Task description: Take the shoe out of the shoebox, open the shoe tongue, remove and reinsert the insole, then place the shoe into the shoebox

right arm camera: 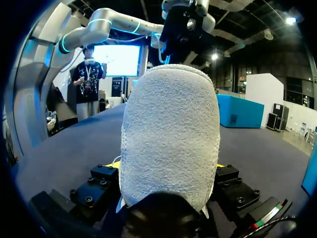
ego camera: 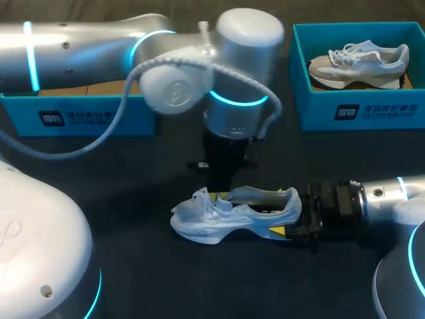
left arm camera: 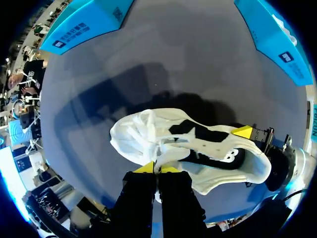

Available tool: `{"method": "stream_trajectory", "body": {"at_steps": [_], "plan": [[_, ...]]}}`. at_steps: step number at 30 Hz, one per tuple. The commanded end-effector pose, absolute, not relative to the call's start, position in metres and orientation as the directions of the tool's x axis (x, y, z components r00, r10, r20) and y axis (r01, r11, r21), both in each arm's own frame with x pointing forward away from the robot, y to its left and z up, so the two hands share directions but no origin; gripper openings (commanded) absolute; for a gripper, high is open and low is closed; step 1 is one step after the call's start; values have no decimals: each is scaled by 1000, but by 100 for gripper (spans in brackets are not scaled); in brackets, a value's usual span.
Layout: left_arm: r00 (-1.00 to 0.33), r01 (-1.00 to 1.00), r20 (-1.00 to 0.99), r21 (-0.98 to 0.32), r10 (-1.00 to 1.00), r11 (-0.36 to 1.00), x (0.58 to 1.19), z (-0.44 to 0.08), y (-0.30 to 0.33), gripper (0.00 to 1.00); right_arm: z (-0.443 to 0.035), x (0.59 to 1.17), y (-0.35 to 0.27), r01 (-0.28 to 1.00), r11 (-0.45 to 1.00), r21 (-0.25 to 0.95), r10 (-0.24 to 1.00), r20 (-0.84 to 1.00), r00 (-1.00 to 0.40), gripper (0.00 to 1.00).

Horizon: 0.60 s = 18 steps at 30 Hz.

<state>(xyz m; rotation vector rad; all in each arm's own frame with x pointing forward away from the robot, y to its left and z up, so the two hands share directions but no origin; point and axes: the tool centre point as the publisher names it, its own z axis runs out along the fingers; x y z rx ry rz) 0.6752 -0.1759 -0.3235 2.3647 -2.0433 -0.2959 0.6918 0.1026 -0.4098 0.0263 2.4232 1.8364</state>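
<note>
A white shoe [ego camera: 232, 214] stands on its sole on the dark table, toe toward the left. My left gripper [ego camera: 218, 195] comes down on it from above. In the left wrist view that gripper [left arm camera: 156, 168] is shut, with the thin white tongue of the shoe [left arm camera: 198, 148] pinched between its yellow tips. My right gripper [ego camera: 293, 216] holds the shoe's heel from the right. In the right wrist view the padded heel [right arm camera: 171, 134] sits between the two fingers of the right gripper [right arm camera: 168, 168], which press on it from both sides. The insole is visible in the left wrist view.
A blue shoebox [ego camera: 319, 109] at the back right holds a second, beige and white shoe [ego camera: 358, 63]. Another blue box [ego camera: 93, 114] stands at the back left, partly hidden by my left arm. Bare table lies in front of the shoe.
</note>
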Motion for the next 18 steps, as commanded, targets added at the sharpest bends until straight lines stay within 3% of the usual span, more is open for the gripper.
{"method": "stream_trajectory", "body": {"at_steps": [1,9,18], "plan": [[191,-976,199,139,-961,-165,678,-320,-148,0,-409,690,104,-47,277,960,77,-71,-995,0],[207,-969,356,202,-911,-141,680,-322,-127,0,-409,690,104,-47,277,960,77,-71,-995,0],[204,-959,384,263,-901,-105,683,-340,-115,0,-409,690,104,-47,277,960,77,-71,-995,0]]}}
